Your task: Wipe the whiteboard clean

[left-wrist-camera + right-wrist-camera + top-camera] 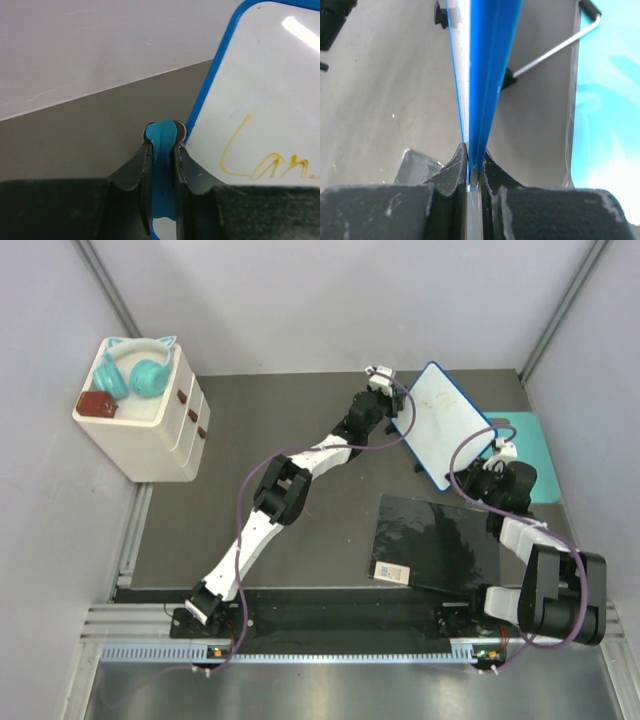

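Currently the right gripper (470, 150) clamps the whiteboard (260, 100) edge-on. The left gripper (164, 132), nipping a blue item (164, 165), sits nearer; yellow writing (250, 162) lies at its 3 o'clock.

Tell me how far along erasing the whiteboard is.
Done: the right gripper is shut on the edge of the small white whiteboard with a blue rim, steadying it. In hand: the left gripper pinches a small teal piece right beside that rim. Left: yellow handwriting shows on the board's face, so the wiping itself seems yet to be done.
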### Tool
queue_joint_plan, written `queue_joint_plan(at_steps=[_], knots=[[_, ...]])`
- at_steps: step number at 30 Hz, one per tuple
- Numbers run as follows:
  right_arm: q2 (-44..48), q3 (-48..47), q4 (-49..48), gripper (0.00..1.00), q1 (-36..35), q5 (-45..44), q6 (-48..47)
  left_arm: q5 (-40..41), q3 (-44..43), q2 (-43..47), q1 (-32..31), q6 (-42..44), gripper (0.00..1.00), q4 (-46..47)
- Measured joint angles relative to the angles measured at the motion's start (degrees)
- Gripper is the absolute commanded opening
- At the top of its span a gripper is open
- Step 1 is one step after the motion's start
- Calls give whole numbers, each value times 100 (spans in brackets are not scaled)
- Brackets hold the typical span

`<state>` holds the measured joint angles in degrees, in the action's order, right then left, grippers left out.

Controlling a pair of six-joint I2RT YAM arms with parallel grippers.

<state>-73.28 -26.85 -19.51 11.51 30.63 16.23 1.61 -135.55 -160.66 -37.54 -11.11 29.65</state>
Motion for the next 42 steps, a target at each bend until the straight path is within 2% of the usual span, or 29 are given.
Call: queue_joint_plan(at_steps=[4,18,27,33,42], knots=[[422,638,-544,0,-4,-164,22,-129,39,2,-24,-31,0,39],[562,1034,-1108,0,-11,-234,-68,-282,79,-2,-46,-107,0,133],[680,1121,-1180,0,-9,-422,-61,-549,205,-4,-393,-129,0,675],[680,1121,-1224,0,4,-608,-13,-678,837,177,-778,-120,0,1392],[680,1121,-1259,0,26,-699,-59,-973,1086,330,-905,-96,0,1679]])
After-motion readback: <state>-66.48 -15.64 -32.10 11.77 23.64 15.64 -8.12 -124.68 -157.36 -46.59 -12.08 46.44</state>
